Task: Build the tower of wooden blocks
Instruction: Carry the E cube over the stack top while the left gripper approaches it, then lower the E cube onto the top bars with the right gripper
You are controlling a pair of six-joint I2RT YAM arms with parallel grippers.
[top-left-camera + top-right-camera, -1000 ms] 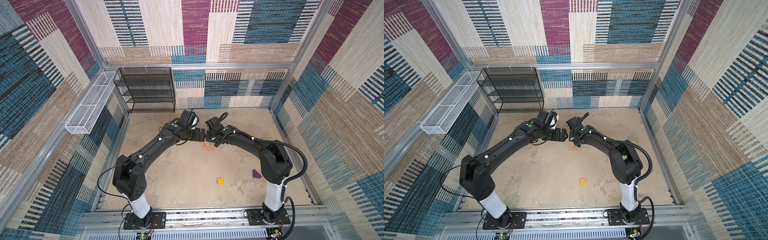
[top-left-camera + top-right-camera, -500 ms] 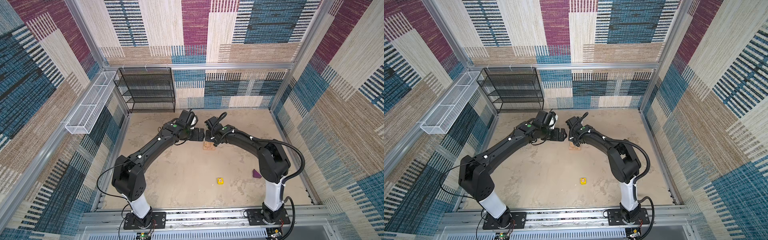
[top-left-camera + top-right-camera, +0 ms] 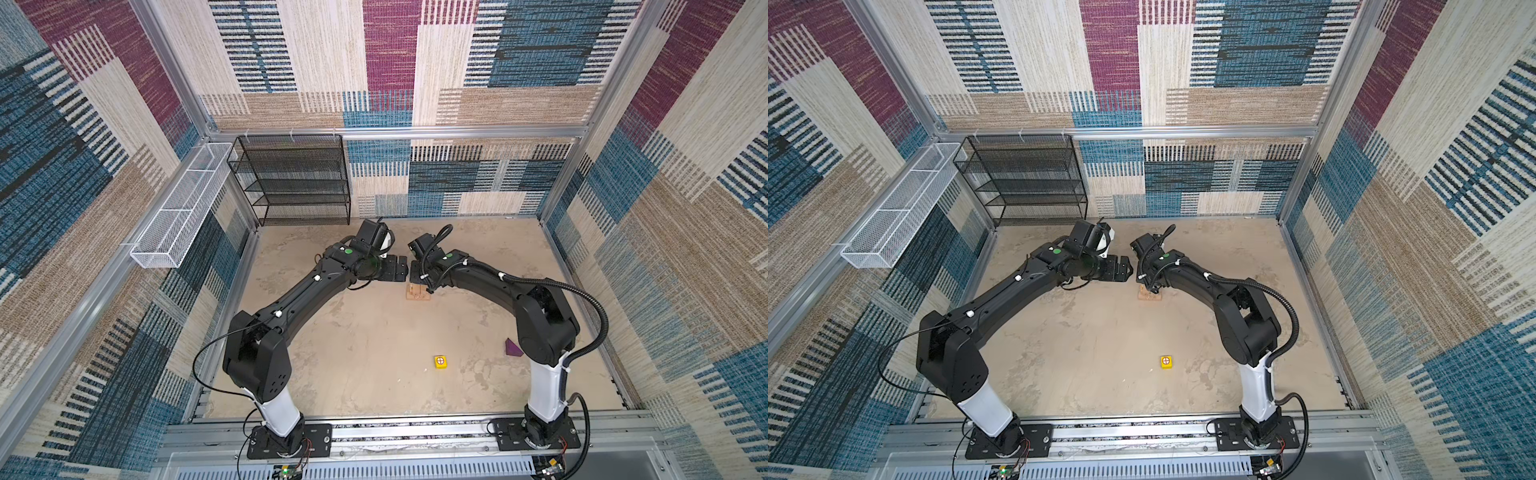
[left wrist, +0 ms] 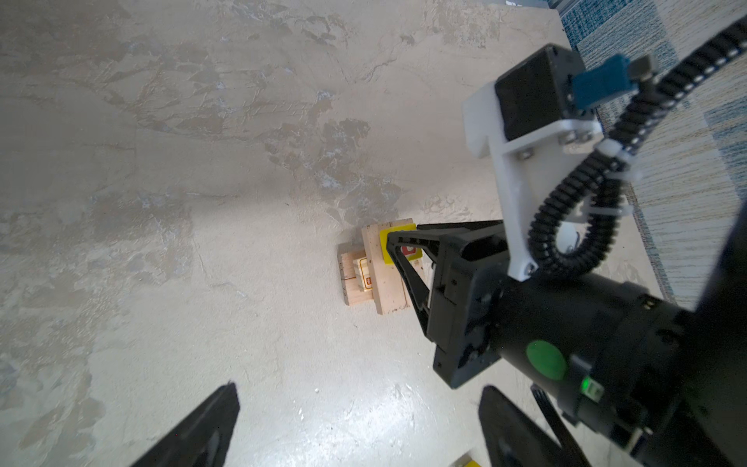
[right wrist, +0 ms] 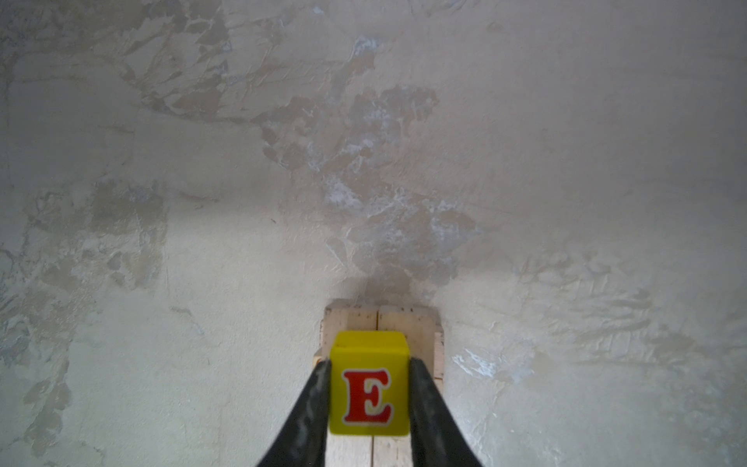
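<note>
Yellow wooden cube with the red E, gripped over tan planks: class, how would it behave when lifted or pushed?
The yellow wooden cube with the red E is likely stiff: the fingers leave its edges square. Flat faces suggest sliding, not rolling. Glossy paint may slip.

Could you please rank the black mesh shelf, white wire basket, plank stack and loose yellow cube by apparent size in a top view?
Largest to smallest:
1. black mesh shelf
2. white wire basket
3. plank stack, partly covered
4. loose yellow cube
</note>
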